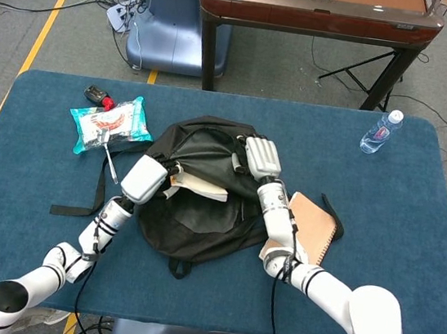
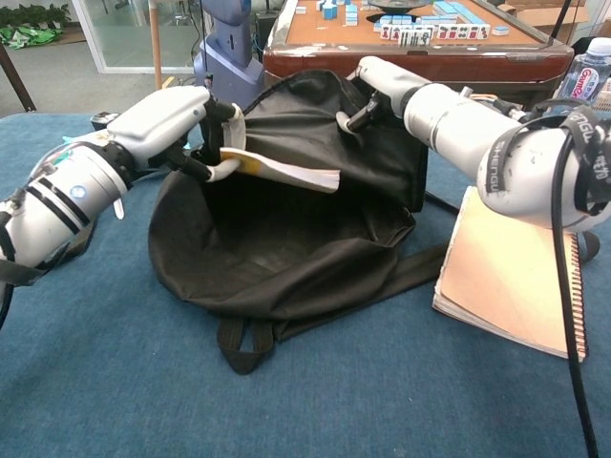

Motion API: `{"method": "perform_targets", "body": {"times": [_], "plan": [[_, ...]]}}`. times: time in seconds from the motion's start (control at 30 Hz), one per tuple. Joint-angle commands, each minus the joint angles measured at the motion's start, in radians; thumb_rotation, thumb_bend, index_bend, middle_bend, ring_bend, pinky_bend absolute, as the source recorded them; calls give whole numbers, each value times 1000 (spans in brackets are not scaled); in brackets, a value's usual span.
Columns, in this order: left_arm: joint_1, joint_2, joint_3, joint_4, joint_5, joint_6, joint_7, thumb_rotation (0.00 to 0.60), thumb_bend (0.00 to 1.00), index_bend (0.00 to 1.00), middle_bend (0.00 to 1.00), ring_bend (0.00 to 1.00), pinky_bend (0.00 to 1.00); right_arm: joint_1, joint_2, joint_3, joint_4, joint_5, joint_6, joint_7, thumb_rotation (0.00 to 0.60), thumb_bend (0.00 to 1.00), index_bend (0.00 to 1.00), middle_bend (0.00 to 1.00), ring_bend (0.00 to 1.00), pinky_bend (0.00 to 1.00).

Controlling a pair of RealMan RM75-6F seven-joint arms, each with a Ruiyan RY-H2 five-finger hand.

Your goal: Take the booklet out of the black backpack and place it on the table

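The black backpack [image 1: 199,223] [image 2: 286,250] lies in the middle of the blue table with its mouth open. My left hand [image 1: 143,180] [image 2: 175,118] grips one end of the pale booklet [image 1: 201,185] [image 2: 284,171] and holds it lifted at the bag's left rim, its free end hanging over the opening. My right hand [image 1: 259,157] [image 2: 380,80] holds the raised upper flap of the backpack at its right side. The inside of the bag is dark and looks empty in the chest view.
A brown spiral notebook [image 1: 312,223] [image 2: 511,279] lies just right of the bag, under my right forearm. A wipes packet [image 1: 110,123] and a small black-red item [image 1: 98,97] sit at the back left, a water bottle [image 1: 380,132] at the back right.
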Motion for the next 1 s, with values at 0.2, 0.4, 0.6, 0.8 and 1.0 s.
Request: {"method": "perform_targets", "body": {"times": [0.2,0.4,0.6,0.8,1.0], "plan": [[87,165,-29,-266,-7,141,9,600,515,730,615,548,442,-15,14,-6,-23,-4,0,16,600,451,620,394,268,242],[148,285,-38,-441,-10,198,44,600,515,730,616,548,442,-31,30,-17,-60,-12,6,19,600,451,619,394,268,242],[206,396,-59,-578,-26,240,66,600,515,730,616,548,442,-49,44,-38,-114,-28,9,21,600,451,619,394,268,242],[261,499,-88,-682,-48,277,97,600,515,730,616,548,442,-74,68,-76,-203,-69,18,31,600,445,619,387,268,242],[303,580,-125,-746,-81,295,130,600,515,730,616,549,442,-111,122,-144,-344,-122,-4,44,600,400,591,358,268,243]]}}
